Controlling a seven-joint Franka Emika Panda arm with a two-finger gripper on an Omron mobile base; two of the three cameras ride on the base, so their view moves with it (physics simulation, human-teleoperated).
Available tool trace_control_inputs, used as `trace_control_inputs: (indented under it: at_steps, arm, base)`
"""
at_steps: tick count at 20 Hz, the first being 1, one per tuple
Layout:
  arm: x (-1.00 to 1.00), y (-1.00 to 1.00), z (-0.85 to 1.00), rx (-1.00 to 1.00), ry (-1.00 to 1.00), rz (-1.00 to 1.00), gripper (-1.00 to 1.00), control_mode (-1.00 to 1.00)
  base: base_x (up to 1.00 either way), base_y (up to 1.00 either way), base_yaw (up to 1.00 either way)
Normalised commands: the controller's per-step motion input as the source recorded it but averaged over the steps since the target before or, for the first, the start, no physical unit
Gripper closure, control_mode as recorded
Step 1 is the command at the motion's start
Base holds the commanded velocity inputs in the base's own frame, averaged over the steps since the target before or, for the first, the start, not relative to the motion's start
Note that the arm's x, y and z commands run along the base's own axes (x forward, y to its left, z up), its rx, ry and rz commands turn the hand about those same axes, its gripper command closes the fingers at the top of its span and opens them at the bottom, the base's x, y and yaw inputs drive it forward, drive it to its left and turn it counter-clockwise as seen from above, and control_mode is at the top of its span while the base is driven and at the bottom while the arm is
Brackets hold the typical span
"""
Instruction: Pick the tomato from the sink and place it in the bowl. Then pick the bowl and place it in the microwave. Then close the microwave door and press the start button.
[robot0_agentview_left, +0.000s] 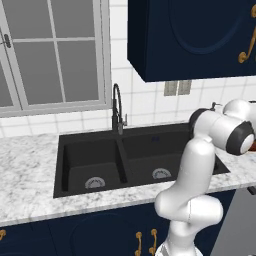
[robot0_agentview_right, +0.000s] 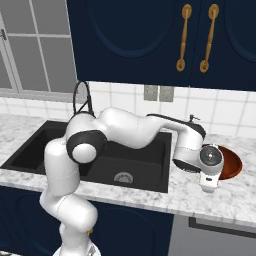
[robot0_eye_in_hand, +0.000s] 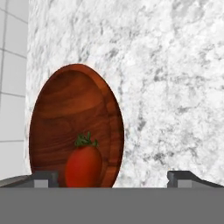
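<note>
The bowl (robot0_eye_in_hand: 74, 127) sits on the bench (robot0_agentview_right: 220, 195) to the right of the sink (robot0_agentview_right: 125, 160), back near the tiled wall (robot0_agentview_right: 225, 112). It is a wide, shallow dish with a reddish-brown wood grain and a raised rim that catches some shine. Inside it lies the tomato (robot0_eye_in_hand: 84, 166), a small glossy red thing with a green stalk tuft on top, resting on the bowl's floor close to the rim nearest the hand.

The hand (robot0_eye_in_hand: 113, 177) hangs just above the bowl with its two dark fingers (robot0_eye_in_hand: 43, 177) spread wide apart, nothing between them; the tomato lies free beneath, closer to one finger than the other. From the right base view the white wrist covers the left part of the bowl, and only the right part of its rim (robot0_agentview_right: 231, 165) shows past it.

The sink is a matte black double basin let into the bench, each basin with a round silver drain (robot0_agentview_left: 95, 183) in its floor. I see nothing lying in the left basin; the arm hides part of the right one. A dark gooseneck faucet (robot0_agentview_left: 117, 107) rises at the back edge between the basins.

The bench top is pale speckled marble, grey-veined and smooth. Navy cabinets with brass handles (robot0_agentview_right: 185, 37) hang above and stand below, and a paned window (robot0_agentview_left: 52, 52) sits behind the left basin.
</note>
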Motion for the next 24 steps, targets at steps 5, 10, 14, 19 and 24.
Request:
trace_control_inputs:
  at_steps: [5,10,14,19,24]
  arm:
    - [0.25,-0.04,-0.28,0.06,0.00,0.00,-1.00,-1.00]
    - [0.01,-0.21,-0.31,0.09,0.00,0.00,-1.00,-1.00]
    - [0.05,-0.18,-0.23,0.10,0.00,0.00,-1.00,-1.00]
    - [0.21,-0.02,-0.30,0.04,0.00,0.00,-1.00,-1.00]
    - [0.28,-0.04,-0.13,0.03,0.00,0.00,-1.00,-1.00]
  base:
    - [0.00,0.00,0.00]
    - [0.00,0.00,0.00]
    - [0.00,0.00,0.00]
    - [0.00,0.00,0.00]
    - [0.00,0.00,0.00]
